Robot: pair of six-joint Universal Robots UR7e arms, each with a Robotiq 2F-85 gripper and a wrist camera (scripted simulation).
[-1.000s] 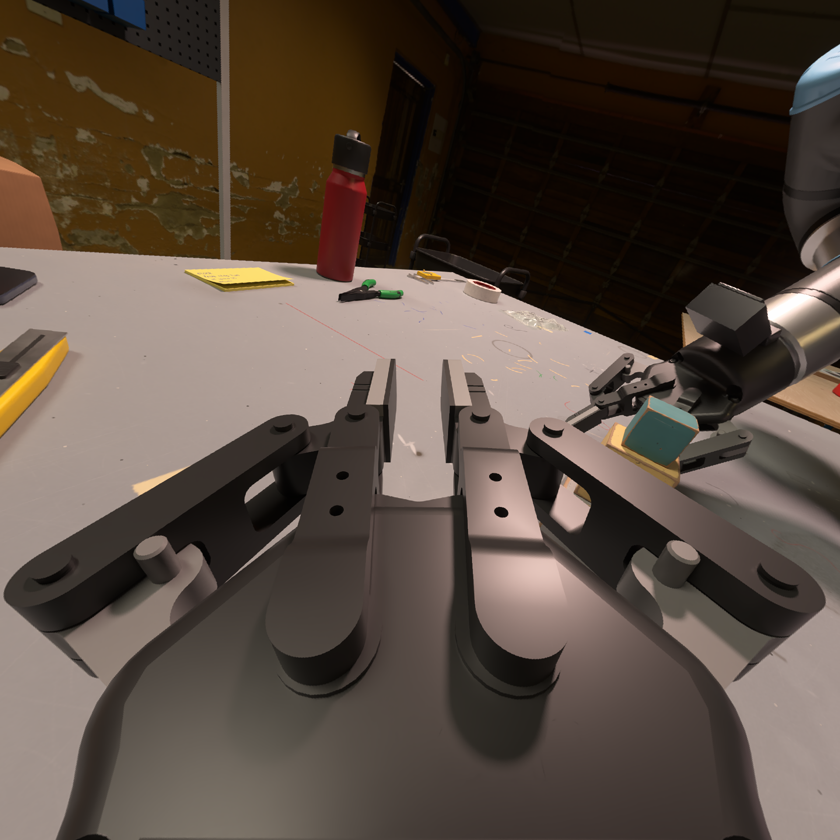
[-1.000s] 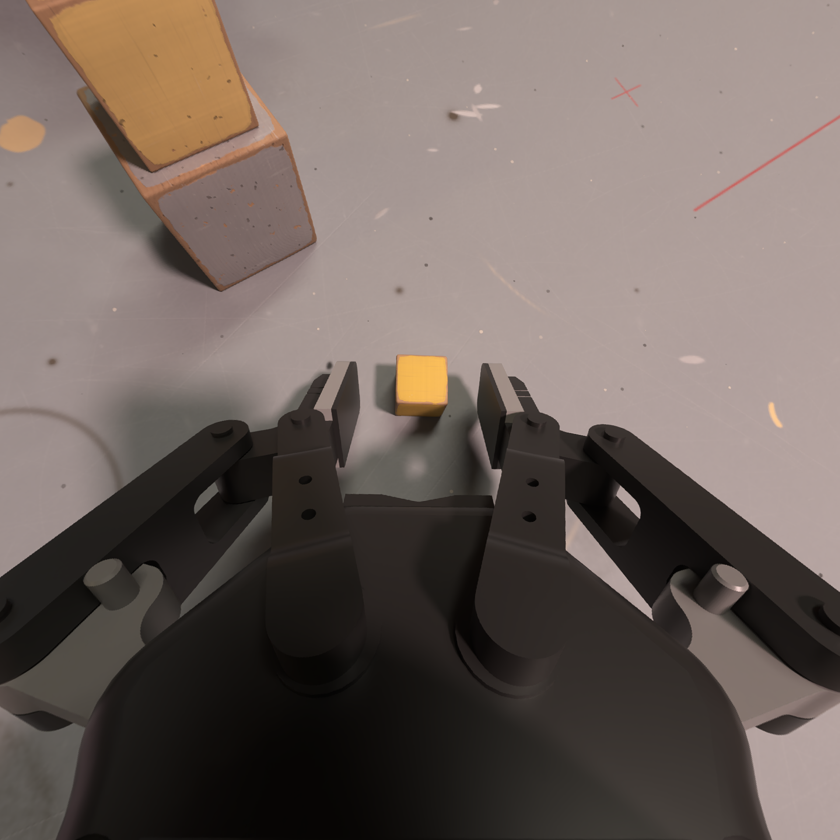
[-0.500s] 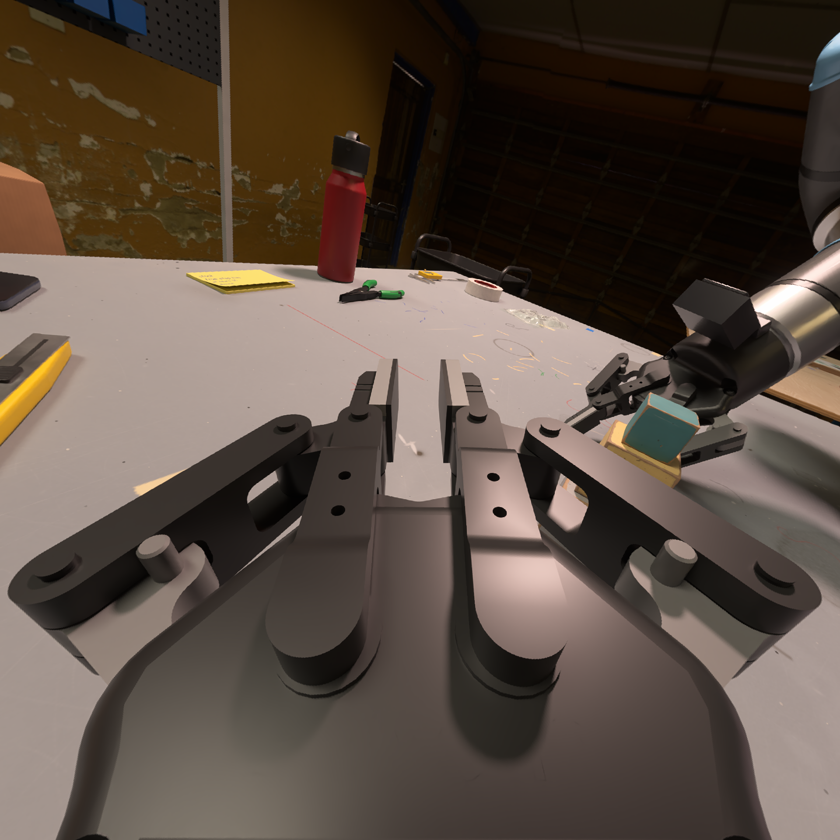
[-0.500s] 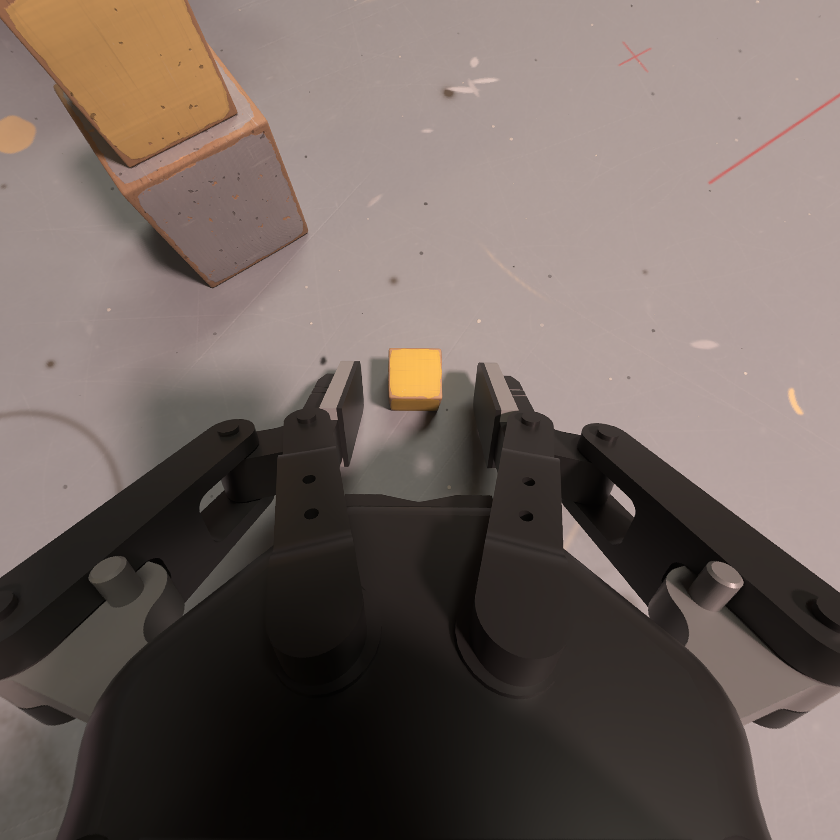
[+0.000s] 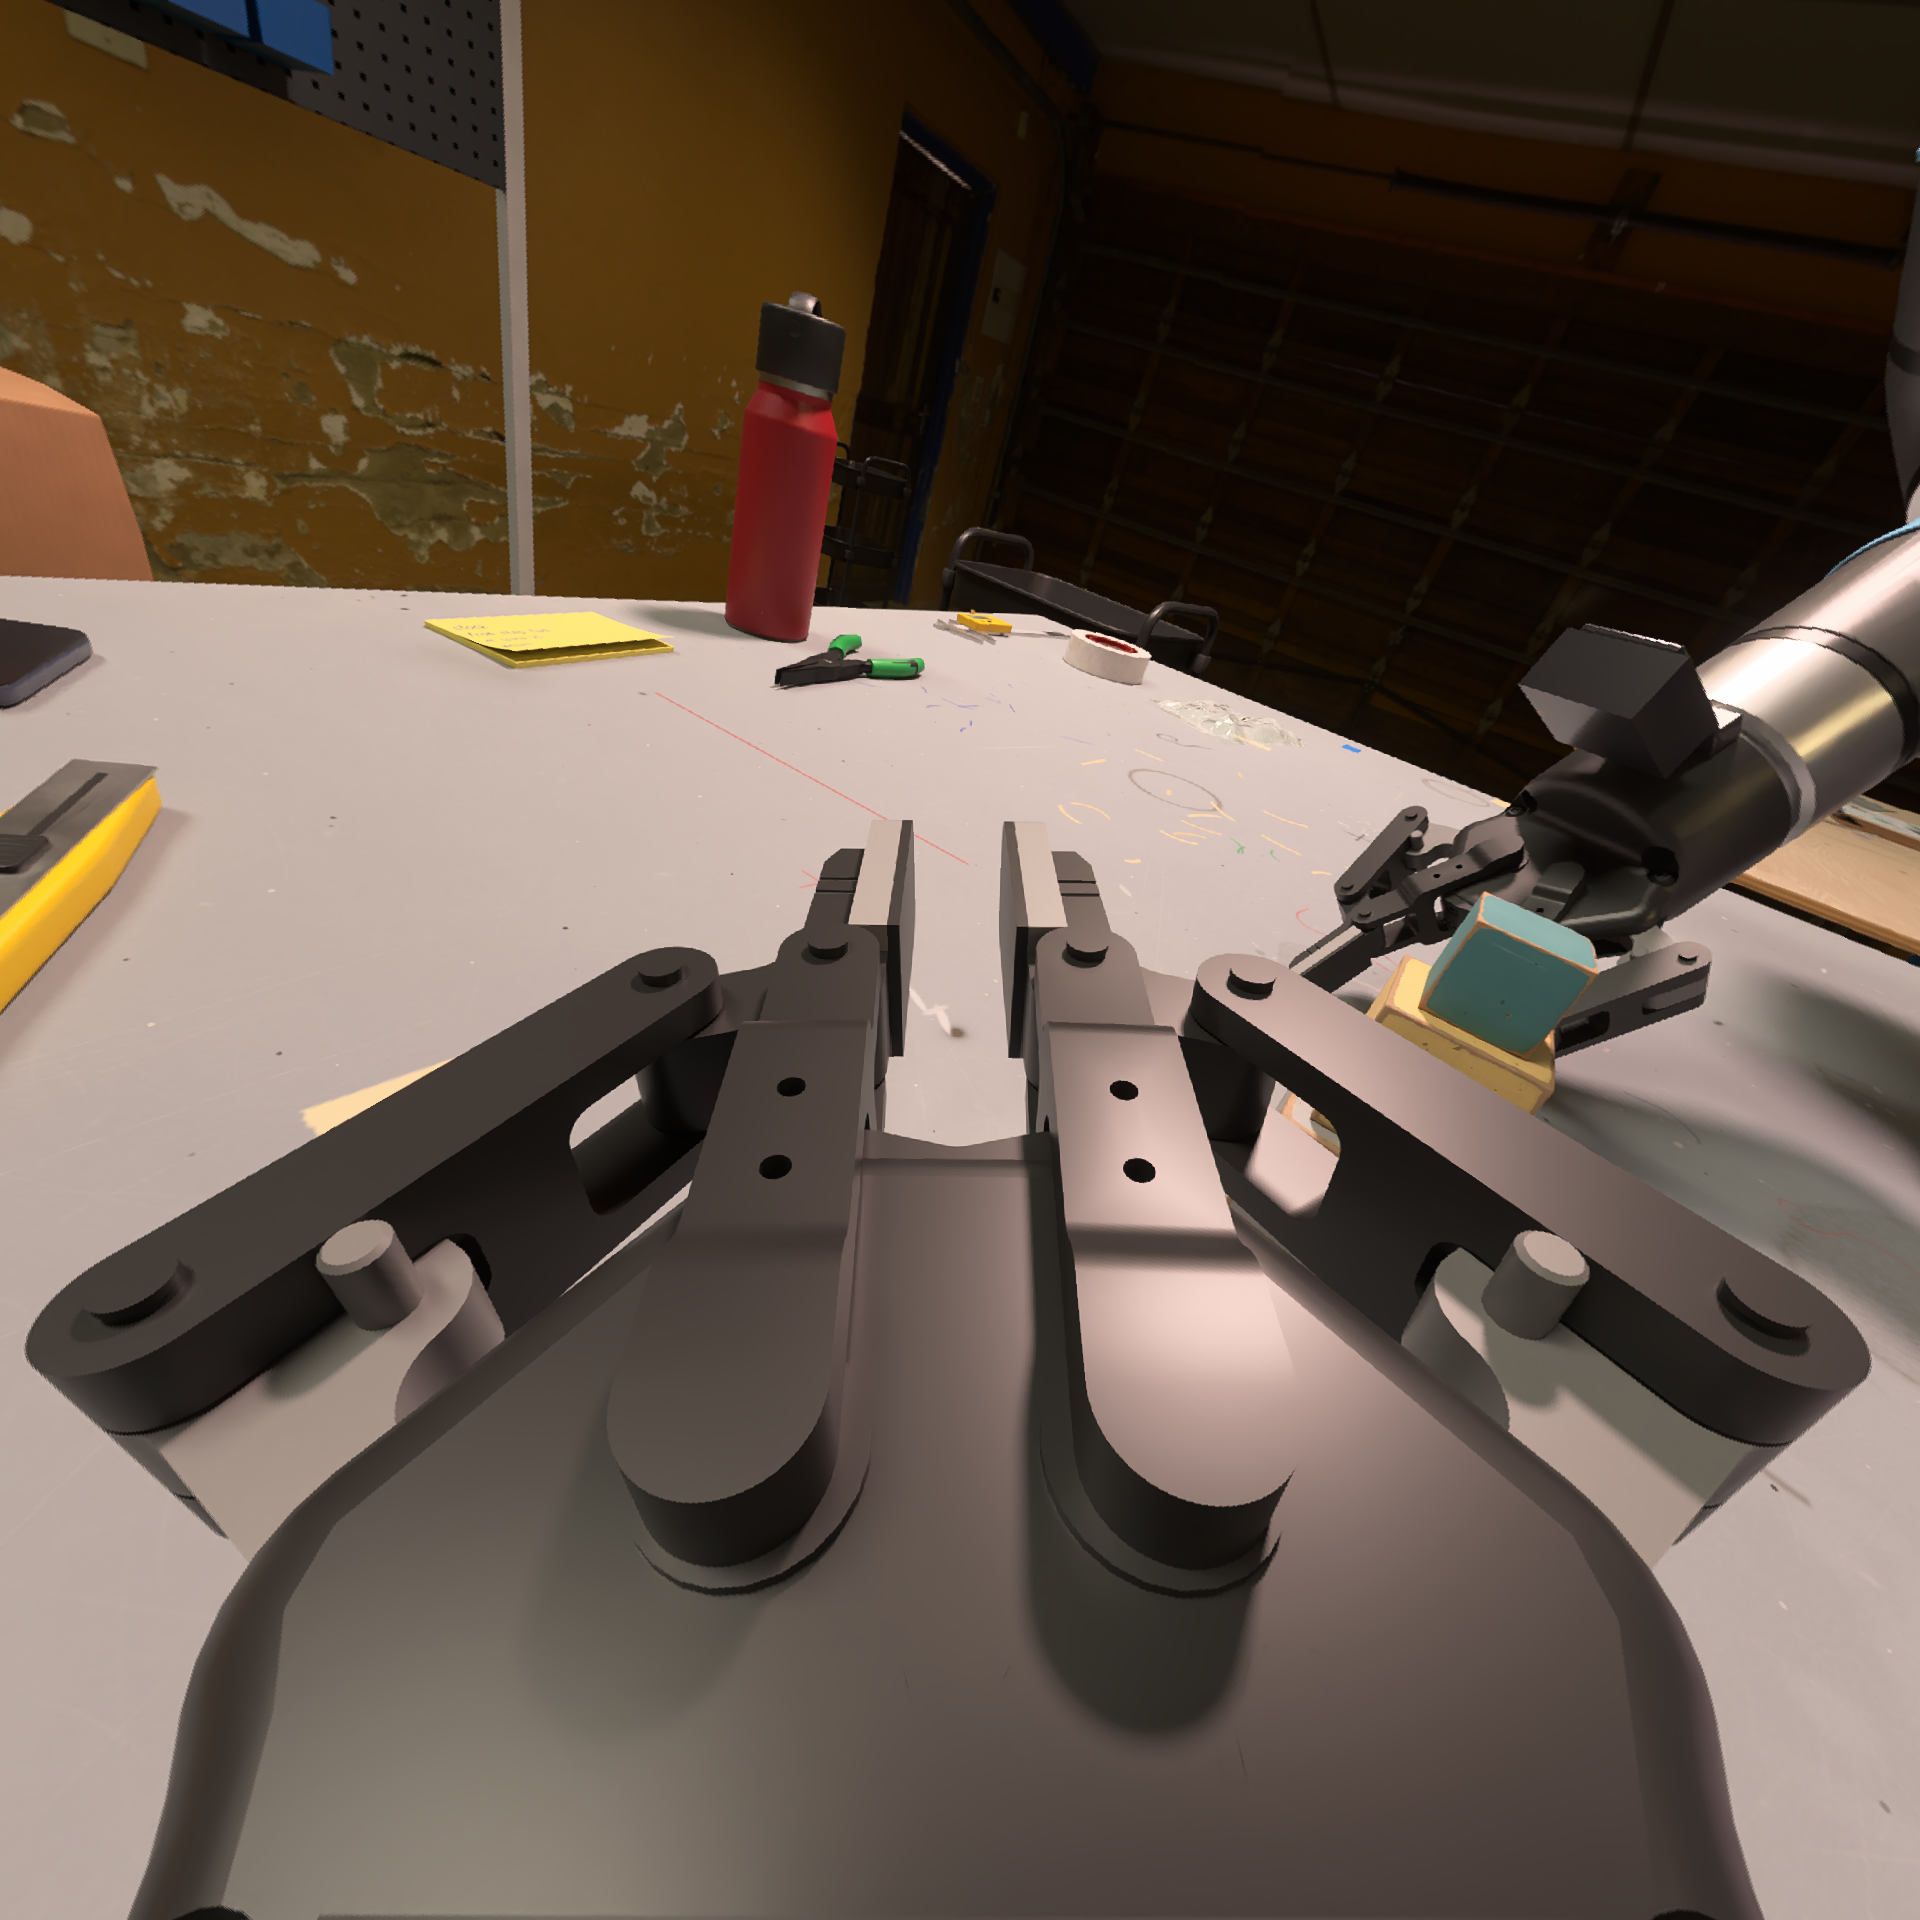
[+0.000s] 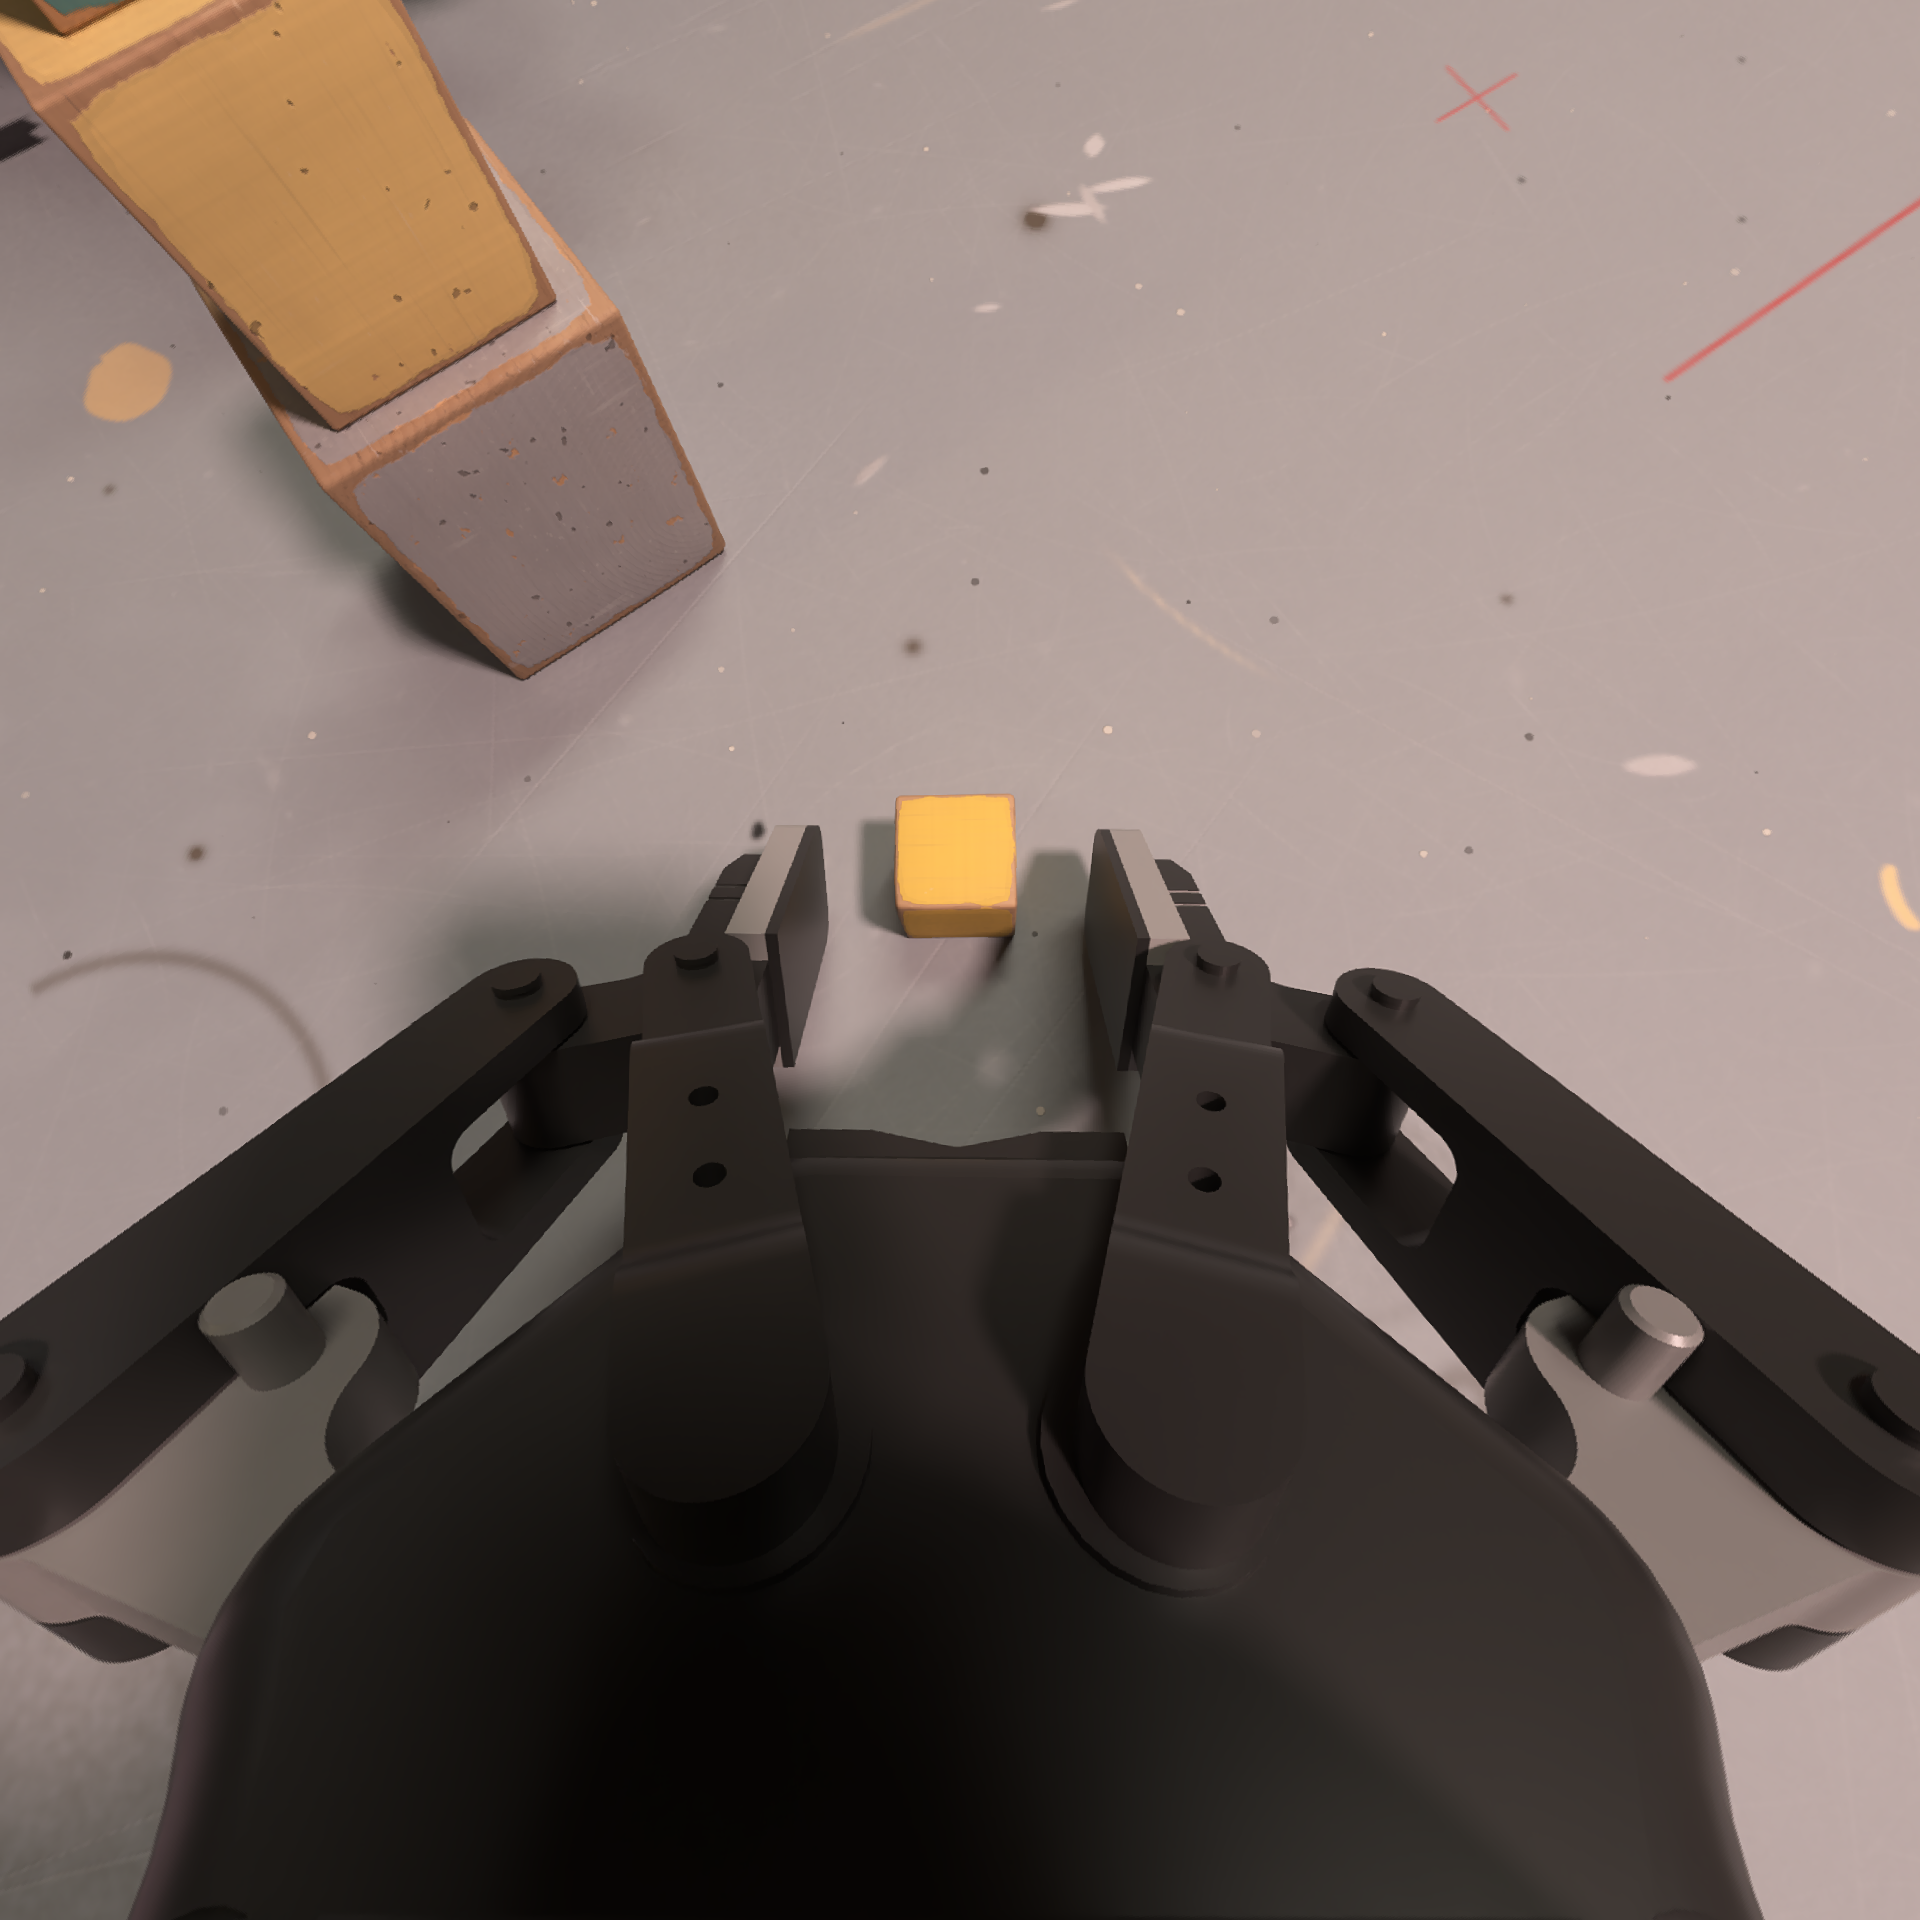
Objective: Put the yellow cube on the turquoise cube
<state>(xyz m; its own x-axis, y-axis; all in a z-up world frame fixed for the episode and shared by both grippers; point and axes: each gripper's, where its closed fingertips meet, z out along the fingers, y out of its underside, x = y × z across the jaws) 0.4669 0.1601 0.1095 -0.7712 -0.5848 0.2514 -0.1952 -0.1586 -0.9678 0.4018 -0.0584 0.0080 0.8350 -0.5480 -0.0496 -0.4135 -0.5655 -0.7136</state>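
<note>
A small yellow cube (image 6: 954, 864) lies on the grey table. My right gripper (image 6: 958, 842) is open, with one fingertip on each side of the cube and a gap on both sides. The turquoise cube (image 5: 1507, 971) tops a tilted stack, on a larger yellow block (image 5: 1455, 1055). In the right wrist view that yellow block (image 6: 312, 208) rests on a grey block (image 6: 540, 509), and only a corner of the turquoise cube (image 6: 62, 10) shows. My left gripper (image 5: 954, 914) is narrowly open and empty, low over the table to the left of the stack. The right arm (image 5: 1766, 707) reaches in behind the stack.
At the back of the table stand a red bottle (image 5: 784, 468), a yellow notepad (image 5: 545, 636), green-handled pliers (image 5: 852, 665) and a tape roll (image 5: 1107, 655). A yellow-and-black tool (image 5: 62, 883) lies at the left edge. A wooden board (image 5: 1829, 883) lies at the right.
My right gripper has shifted slightly over the small yellow cube and stays open around it. The stack has slid a little in its view. My left gripper has barely moved.
</note>
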